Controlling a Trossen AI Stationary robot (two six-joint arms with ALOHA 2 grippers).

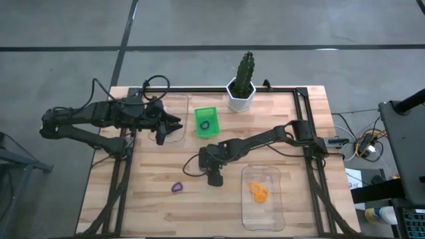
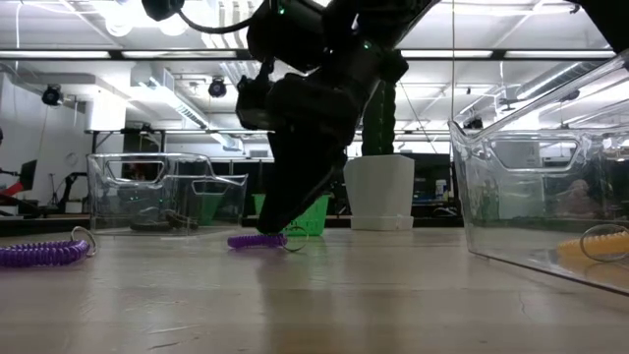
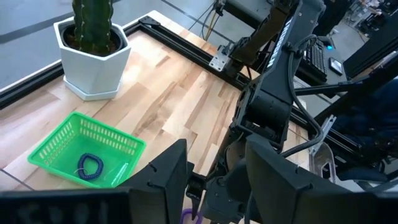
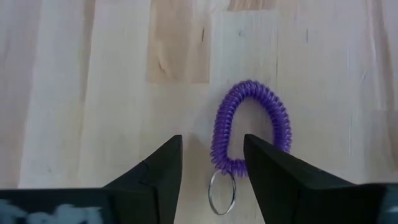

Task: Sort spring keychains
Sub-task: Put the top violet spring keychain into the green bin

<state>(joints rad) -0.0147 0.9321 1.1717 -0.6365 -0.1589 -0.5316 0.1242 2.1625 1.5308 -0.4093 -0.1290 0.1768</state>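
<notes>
A purple spring keychain [image 4: 249,121] lies flat on the wood, its metal ring [image 4: 222,190] toward my right gripper. My right gripper [image 4: 211,155] is open and low over it [image 1: 214,167], one finger on either side of its ring end; I see no touch. A second purple keychain [image 1: 177,188] lies on the table nearer the near edge. Orange keychains [image 1: 259,192] lie in the near clear tray [image 1: 262,216]. A dark keychain [image 3: 91,167] lies in the green bin [image 1: 206,122]. My left gripper [image 3: 214,162] is open and hovers at the far clear tray [image 1: 178,106].
A cactus in a white pot [image 1: 242,93] stands at the far edge, right of the green bin. Black rails [image 1: 305,126] run along the table's sides. Bare wood lies between the two purple keychains and left of them.
</notes>
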